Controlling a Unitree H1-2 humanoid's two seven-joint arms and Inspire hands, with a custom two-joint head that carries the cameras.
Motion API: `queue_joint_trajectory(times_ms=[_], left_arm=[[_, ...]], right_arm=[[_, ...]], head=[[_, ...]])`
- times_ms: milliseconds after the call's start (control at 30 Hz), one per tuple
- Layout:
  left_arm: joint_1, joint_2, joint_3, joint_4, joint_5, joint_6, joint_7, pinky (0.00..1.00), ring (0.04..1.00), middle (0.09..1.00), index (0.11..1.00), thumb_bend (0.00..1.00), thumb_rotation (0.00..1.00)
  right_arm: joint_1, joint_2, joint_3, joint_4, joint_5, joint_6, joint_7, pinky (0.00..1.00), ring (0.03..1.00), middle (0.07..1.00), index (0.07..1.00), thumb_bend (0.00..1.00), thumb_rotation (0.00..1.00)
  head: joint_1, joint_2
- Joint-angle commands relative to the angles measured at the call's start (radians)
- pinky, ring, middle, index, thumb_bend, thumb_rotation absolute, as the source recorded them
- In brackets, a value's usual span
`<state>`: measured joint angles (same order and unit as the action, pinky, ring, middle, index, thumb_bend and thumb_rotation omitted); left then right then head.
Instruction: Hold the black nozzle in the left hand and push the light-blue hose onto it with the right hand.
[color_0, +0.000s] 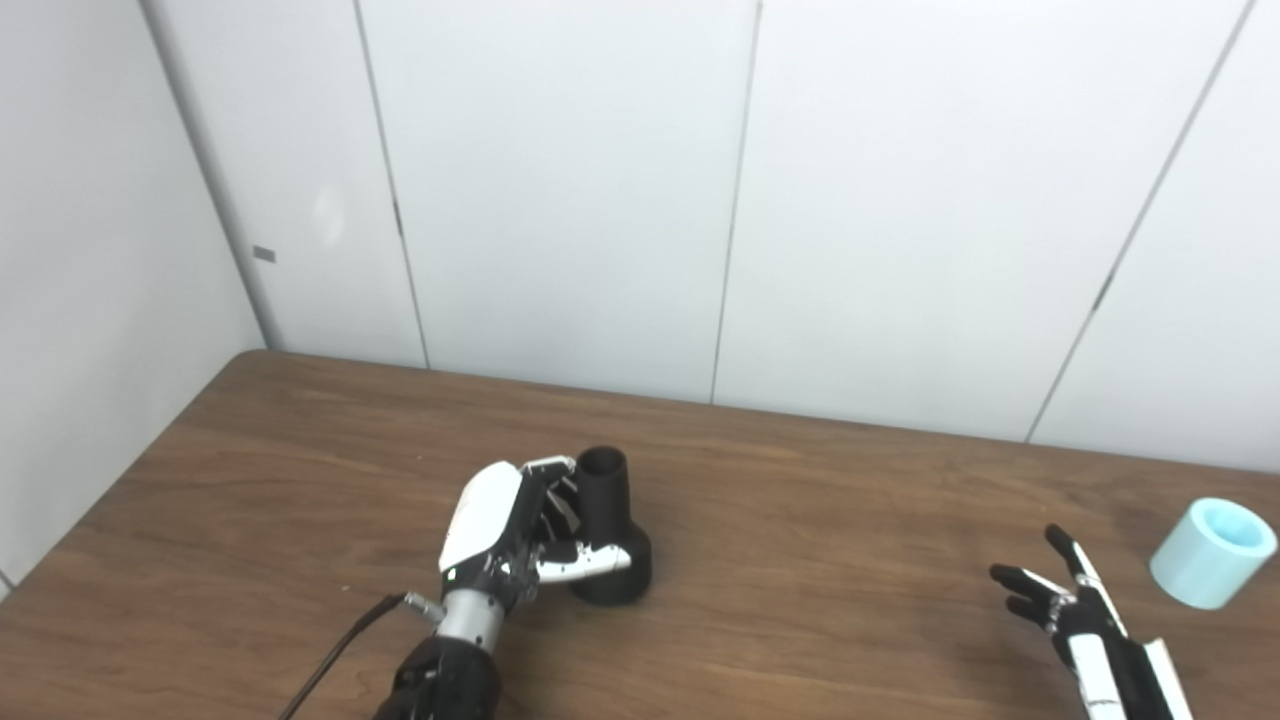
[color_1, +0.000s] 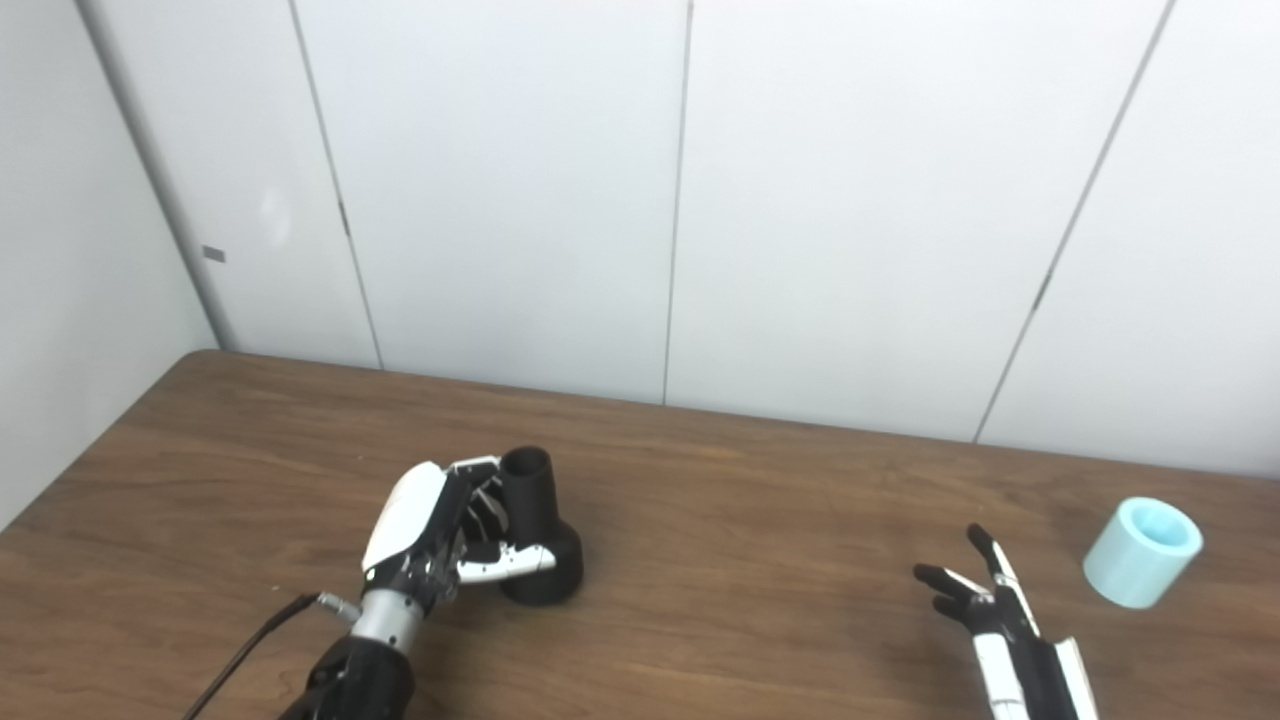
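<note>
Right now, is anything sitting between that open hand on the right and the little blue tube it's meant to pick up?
Nothing visible is. The right hand is open, and only bare table lies between it and the light-blue hose. The stretch from the hose across to the black nozzle, gripped by the left hand, is bare too.

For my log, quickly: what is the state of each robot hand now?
Left robot hand: closed around the black nozzle, which stands on the table.
Right robot hand: open, holding nothing; the light-blue hose lies apart from it.
</note>
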<state>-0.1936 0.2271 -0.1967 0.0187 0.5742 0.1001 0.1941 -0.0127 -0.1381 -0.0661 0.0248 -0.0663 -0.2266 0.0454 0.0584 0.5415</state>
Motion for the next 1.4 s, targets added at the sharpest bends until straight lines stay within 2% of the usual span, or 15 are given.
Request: queue_joint_trajectory(times_ms=[0, 200, 300, 467, 533, 633, 733, 833, 900, 1000, 1100, 1167, 1267, 1367], left_arm=[[-0.007, -0.008, -0.017, -0.039, 0.037, -0.035, 0.012, 0.32, 0.365, 0.490, 0.527, 0.50, 0.00], [0.020, -0.029, -0.054, -0.064, 0.066, -0.076, -0.001, 0.35, 0.375, 0.474, 0.508, 0.50, 0.00], [0.024, -0.037, -0.059, -0.037, 0.065, -0.126, 0.017, 0.36, 0.384, 0.474, 0.497, 0.50, 0.00], [0.036, -0.055, -0.058, -0.025, 0.064, -0.157, 0.022, 0.36, 0.383, 0.482, 0.493, 0.50, 0.00], [0.041, -0.061, -0.062, -0.017, 0.065, -0.174, 0.029, 0.36, 0.387, 0.482, 0.493, 0.50, 0.00], [0.049, -0.069, -0.069, -0.001, 0.066, -0.208, 0.039, 0.37, 0.395, 0.483, 0.492, 0.50, 0.00], [0.056, -0.070, -0.067, 0.005, 0.060, -0.226, 0.035, 0.37, 0.387, 0.482, 0.493, 0.50, 0.00], [0.062, -0.070, -0.063, 0.005, 0.050, -0.233, 0.032, 0.37, 0.384, 0.480, 0.493, 0.50, 0.00], [0.062, -0.064, -0.061, 0.010, 0.045, -0.248, 0.033, 0.37, 0.387, 0.471, 0.496, 0.50, 0.00], [0.063, -0.059, -0.056, 0.008, 0.041, -0.251, 0.024, 0.36, 0.385, 0.469, 0.498, 0.50, 0.00], [0.065, -0.058, -0.050, 0.005, 0.035, -0.248, 0.013, 0.37, 0.390, 0.467, 0.498, 0.50, 0.00], [0.068, -0.056, -0.047, 0.005, 0.033, -0.247, 0.006, 0.38, 0.396, 0.475, 0.495, 0.50, 0.00], [0.067, -0.051, -0.045, 0.018, 0.036, -0.260, 0.005, 0.38, 0.390, 0.486, 0.490, 0.50, 0.00], [0.063, -0.050, -0.041, 0.024, 0.037, -0.252, -0.002, 0.36, 0.378, 0.486, 0.489, 0.50, 0.00]], right_arm=[[0.052, 0.049, 0.029, 0.099, -0.004, -0.012, -0.017, 0.78, 0.794, 0.750, 0.938, 0.45, 1.00], [0.046, 0.065, 0.033, 0.090, -0.032, 0.001, -0.032, 0.76, 0.782, 0.755, 0.941, 0.43, 1.00], [0.040, 0.072, 0.029, 0.088, -0.039, 0.011, -0.040, 0.75, 0.781, 0.754, 0.939, 0.42, 1.00], [0.031, 0.088, 0.019, 0.052, -0.014, 0.045, -0.048, 0.78, 0.802, 0.763, 0.939, 0.44, 1.00], [0.026, 0.098, 0.008, 0.022, 0.028, 0.077, -0.043, 0.78, 0.808, 0.764, 0.925, 0.43, 0.96], [0.018, 0.101, -0.011, -0.033, 0.073, 0.132, -0.040, 0.78, 0.816, 0.785, 0.902, 0.43, 0.85], [0.011, 0.083, -0.028, -0.094, 0.101, 0.182, -0.032, 0.78, 0.839, 0.809, 0.879, 0.42, 0.63], [-0.004, 0.057, -0.046, -0.150, 0.111, 0.219, -0.035, 0.77, 0.840, 0.814, 0.849, 0.44, 0.55], [-0.027, 0.034, -0.065, -0.191, 0.093, 0.249, -0.050, 0.77, 0.824, 0.802, 0.813, 0.49, 0.57], [-0.066, 0.005, -0.096, -0.255, 0.089, 0.323, -0.065, 0.76, 0.815, 0.801, 0.803, 0.54, 0.57], [-0.109, -0.036, -0.129, -0.283, 0.088, 0.364, -0.075, 0.75, 0.810, 0.793, 0.786, 0.60, 0.54], [-0.137, -0.073, -0.144, -0.287, 0.071, 0.376, -0.080, 0.72, 0.800, 0.792, 0.777, 0.62, 0.51], [-0.178, -0.152, -0.137, -0.279, -0.033, 0.379, -0.088, 0.67, 0.764, 0.780, 0.772, 0.64, 0.47], [-0.225, -0.226, -0.138, -0.250, -0.088, 0.379, -0.078, 0.71, 0.761, 0.772, 0.770, 0.67, 0.36]], head=[[-0.008, 0.002], [-0.044, 0.021], [-0.070, 0.028], [-0.119, 0.043], [-0.133, 0.048], [-0.148, 0.051], [-0.197, 0.056], [-0.261, 0.062], [-0.292, 0.064], [-0.335, 0.068], [-0.362, 0.070], [-0.379, 0.071], [-0.407, 0.073], [-0.426, 0.073]])
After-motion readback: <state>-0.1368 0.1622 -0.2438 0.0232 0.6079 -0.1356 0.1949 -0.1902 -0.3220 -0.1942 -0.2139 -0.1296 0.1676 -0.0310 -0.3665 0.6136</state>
